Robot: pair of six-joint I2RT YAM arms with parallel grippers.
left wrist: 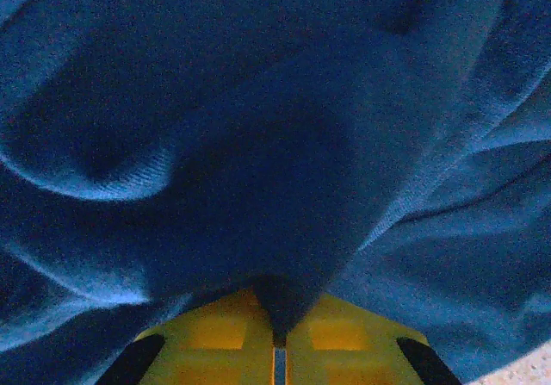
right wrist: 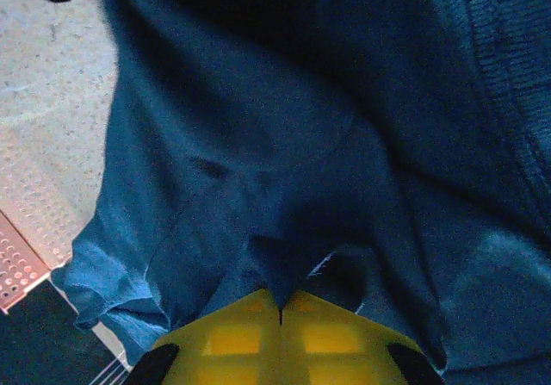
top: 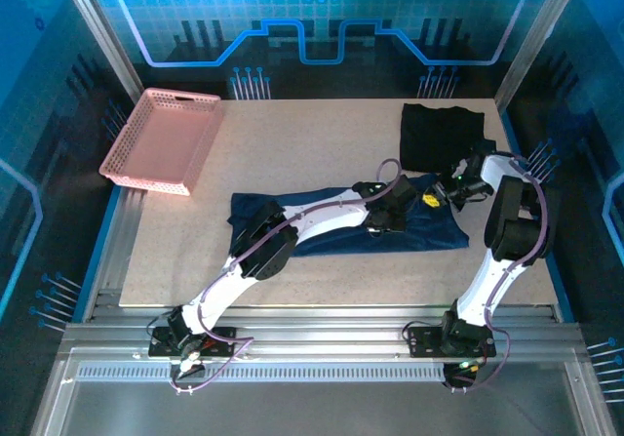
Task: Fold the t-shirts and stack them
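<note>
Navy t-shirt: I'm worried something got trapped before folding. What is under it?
The navy t-shirt lies on the table, and bare tabletop shows along its near edge. Whatever is beneath the cloth itself is covered and cannot be seen.

There's a navy blue shirt (top: 444, 231), a plain black shirt (top: 439, 136), a pink perforated basket (top: 161, 141) and a speckled beige bench (top: 312, 148); the left end effector (left wrist: 277, 338) and right end effector (right wrist: 281, 312) are yellow.
</note>
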